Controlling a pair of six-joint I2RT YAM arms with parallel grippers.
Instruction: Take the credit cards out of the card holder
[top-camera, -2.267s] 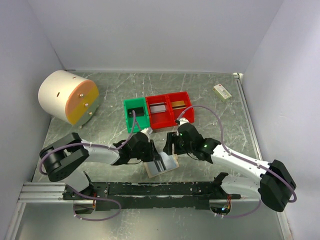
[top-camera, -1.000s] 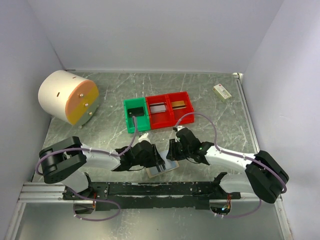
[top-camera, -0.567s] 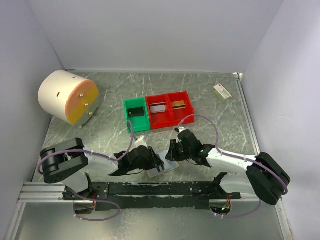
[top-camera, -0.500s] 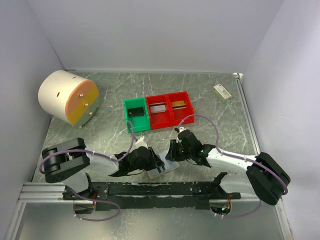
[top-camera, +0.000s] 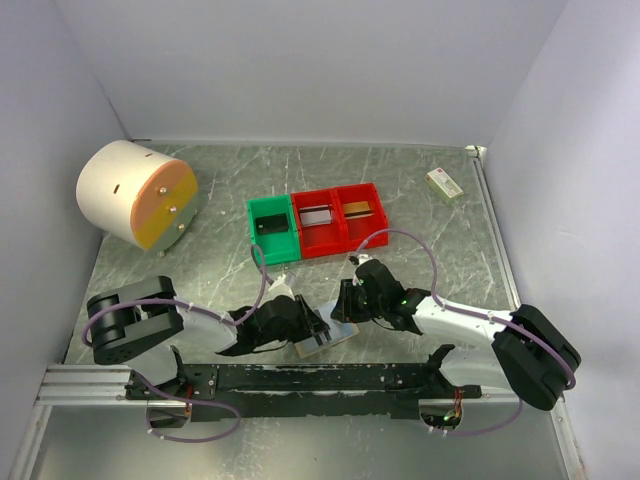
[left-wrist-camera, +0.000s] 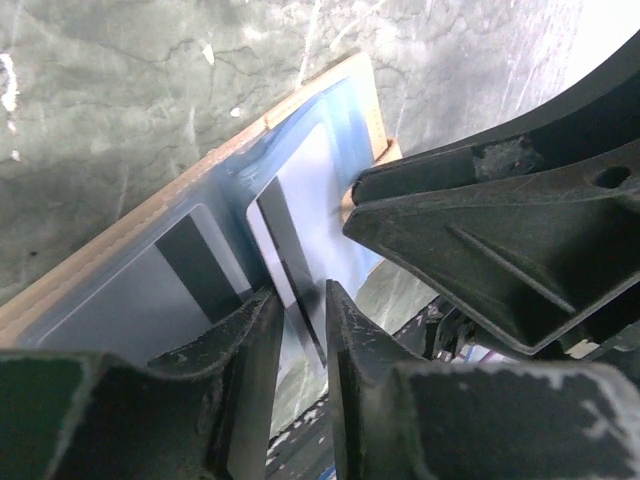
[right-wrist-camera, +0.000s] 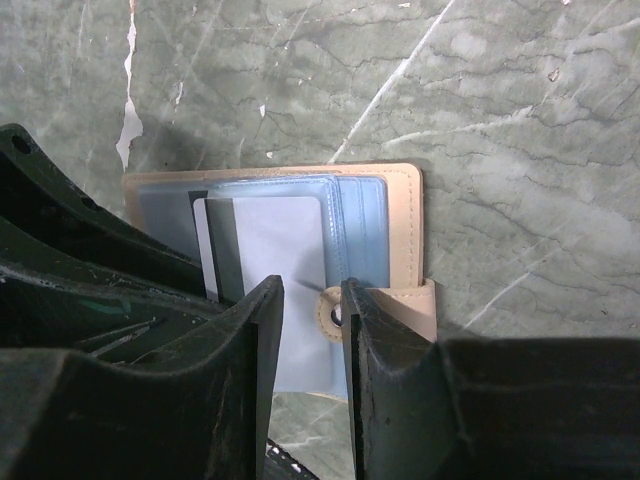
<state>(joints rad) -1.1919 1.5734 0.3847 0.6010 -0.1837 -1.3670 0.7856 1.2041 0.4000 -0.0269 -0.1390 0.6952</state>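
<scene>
Card (left-wrist-camera: 325, 205) points into left gripper (left-wrist-camera: 300, 300); right gripper (right-wrist-camera: 308, 295) sits on the card holder (right-wrist-camera: 400, 215) tab side.
Top: card holder (top-camera: 336, 336) lies open at the near side, between left gripper (top-camera: 312, 332) and right gripper (top-camera: 346, 306). Left wrist: the striped card's long axis runs into the narrow jaws; clamped or not, cannot tell. Right wrist: jaws narrow over tab (right-wrist-camera: 385, 300); gripping or just pressing, cannot tell.
</scene>
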